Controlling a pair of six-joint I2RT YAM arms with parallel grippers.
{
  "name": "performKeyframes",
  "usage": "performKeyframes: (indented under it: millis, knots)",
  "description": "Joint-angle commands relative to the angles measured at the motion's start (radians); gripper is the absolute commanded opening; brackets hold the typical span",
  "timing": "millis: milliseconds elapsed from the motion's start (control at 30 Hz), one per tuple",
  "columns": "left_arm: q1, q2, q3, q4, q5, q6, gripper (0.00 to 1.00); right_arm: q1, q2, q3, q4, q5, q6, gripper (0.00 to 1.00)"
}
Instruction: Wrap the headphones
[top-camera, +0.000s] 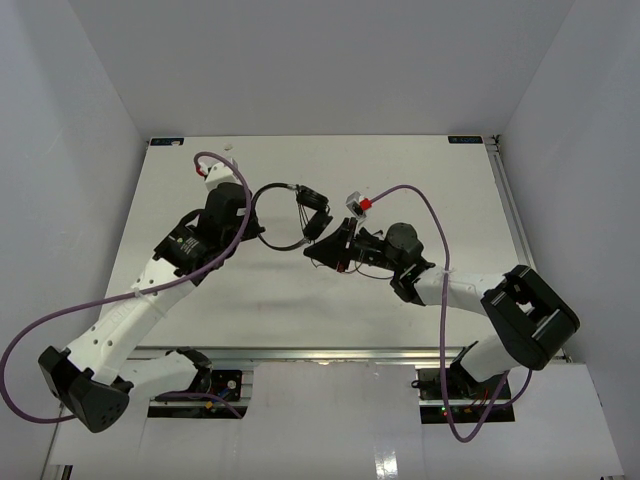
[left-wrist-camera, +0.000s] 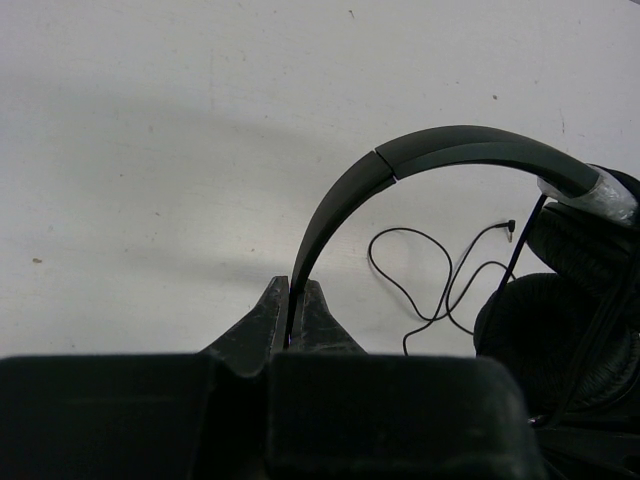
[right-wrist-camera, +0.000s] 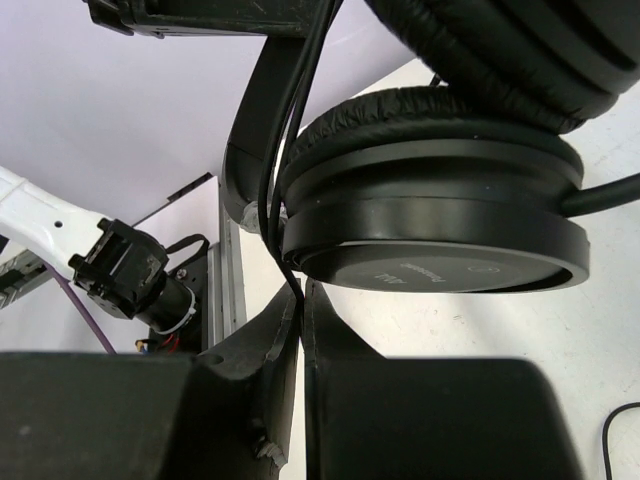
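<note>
- Claws of both arms meet at the small black on-ear headphones (top-camera: 317, 220), which hang a little left of the middle of the white flat surface (top-camera: 400, 160), between the two arms.
- The left claw (left-wrist-camera: 290, 322) is clamped on the thin curved black headband (left-wrist-camera: 450, 145), its two dark fingers pressed flat against either side of the band near its middle.
- From that grip the headband arches up and over to the right in the left wrist view, ending at the two round padded black earcups (left-wrist-camera: 560, 330), which lie close together.
- The right claw (right-wrist-camera: 300, 305) is closed on the long thin black cable (right-wrist-camera: 270, 200), pinched between its fingertips just below the rim of one earcup.
- That earcup shows its smooth outer disc with small printed lettering, and the second padded cup is stacked close above it in the right wrist view.
- Loose cable lies in slack loops on the surface beyond the headband, its small plug (left-wrist-camera: 511, 227) resting at the end.
- The earcups do not touch the surface.
- A thick purple robot cable (top-camera: 430, 215) curves over the right arm.
</note>
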Motion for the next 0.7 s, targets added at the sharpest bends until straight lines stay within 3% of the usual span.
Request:
performKeyframes:
  millis: [0, 667]
  knots:
    - [0.01, -0.079, 0.005, 0.13, -0.002, -0.103, 0.0, 0.014, 0.042, -0.017, 0.03, 0.012, 0.022, 0.08]
    - [0.01, -0.136, -0.006, 0.112, -0.068, -0.125, 0.0, 0.033, 0.071, 0.064, -0.037, 0.117, -0.003, 0.08]
